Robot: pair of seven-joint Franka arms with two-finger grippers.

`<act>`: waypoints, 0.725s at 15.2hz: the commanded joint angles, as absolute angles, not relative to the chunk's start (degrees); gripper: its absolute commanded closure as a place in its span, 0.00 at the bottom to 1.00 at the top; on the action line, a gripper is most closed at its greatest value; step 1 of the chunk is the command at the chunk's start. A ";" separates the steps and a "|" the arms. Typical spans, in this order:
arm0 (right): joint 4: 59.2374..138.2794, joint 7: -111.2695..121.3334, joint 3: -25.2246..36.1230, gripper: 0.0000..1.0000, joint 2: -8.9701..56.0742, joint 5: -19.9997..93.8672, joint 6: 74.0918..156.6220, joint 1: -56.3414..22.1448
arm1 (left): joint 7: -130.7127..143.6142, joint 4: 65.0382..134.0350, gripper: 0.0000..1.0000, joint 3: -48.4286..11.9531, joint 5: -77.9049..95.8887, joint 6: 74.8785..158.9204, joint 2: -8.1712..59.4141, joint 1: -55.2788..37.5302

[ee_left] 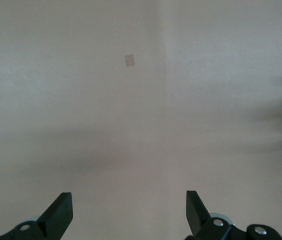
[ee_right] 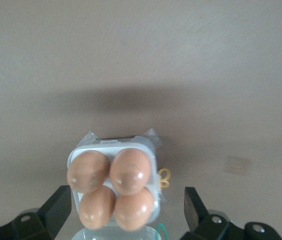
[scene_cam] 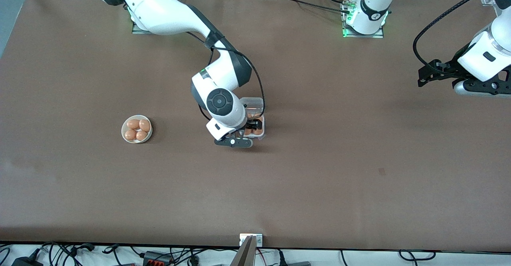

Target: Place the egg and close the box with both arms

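Observation:
The box [scene_cam: 259,127] sits mid-table, a white tray [ee_right: 75,156] with its clear lid [scene_cam: 253,103] swung open toward the robots' bases. Several orange-brown eggs [ee_right: 130,171] fill its cells, and I cannot tell the placed egg from the others. My right gripper [ee_right: 126,199] hangs open just over the box. Its fingers [ee_right: 61,202] stand wide on either side of the tray and hold nothing. My left gripper [scene_cam: 422,78] waits open and empty in the air at the left arm's end of the table, with bare tabletop beneath it [ee_left: 129,201].
A round white dish [scene_cam: 124,133] with several more eggs sits toward the right arm's end of the table. A small square mark [scene_cam: 382,171] lies on the brown tabletop. A metal bracket [scene_cam: 250,240] sits at the table's edge nearest the front camera.

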State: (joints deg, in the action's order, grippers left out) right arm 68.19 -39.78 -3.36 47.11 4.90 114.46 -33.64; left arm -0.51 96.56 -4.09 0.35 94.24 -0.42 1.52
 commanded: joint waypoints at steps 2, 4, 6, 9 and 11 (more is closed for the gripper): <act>69.17 -35.62 0.08 0.00 37.20 4.40 106.46 -29.89 | -0.18 95.80 0.00 -5.10 -0.35 93.08 -0.88 1.49; 69.17 -31.04 2.62 0.00 34.20 3.78 100.40 -28.13 | -0.09 95.80 0.00 -5.18 -0.35 93.08 -0.88 1.49; 69.17 -27.26 5.44 0.00 30.87 3.69 96.69 -26.38 | -0.09 95.80 0.00 -5.10 -0.35 93.08 -0.88 1.49; 69.08 -23.13 8.95 0.00 27.60 3.60 92.65 -24.70 | -0.18 95.80 0.00 -5.01 -0.35 93.08 -0.88 1.58; 69.17 -18.66 11.33 0.00 25.94 3.52 91.50 -24.17 | -0.18 95.80 0.00 -5.01 -0.35 93.08 -0.88 1.58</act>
State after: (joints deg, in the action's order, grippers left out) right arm 67.56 -22.28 9.55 28.17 4.22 92.42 -23.94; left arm -0.51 96.53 -4.82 0.35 94.22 -0.42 1.47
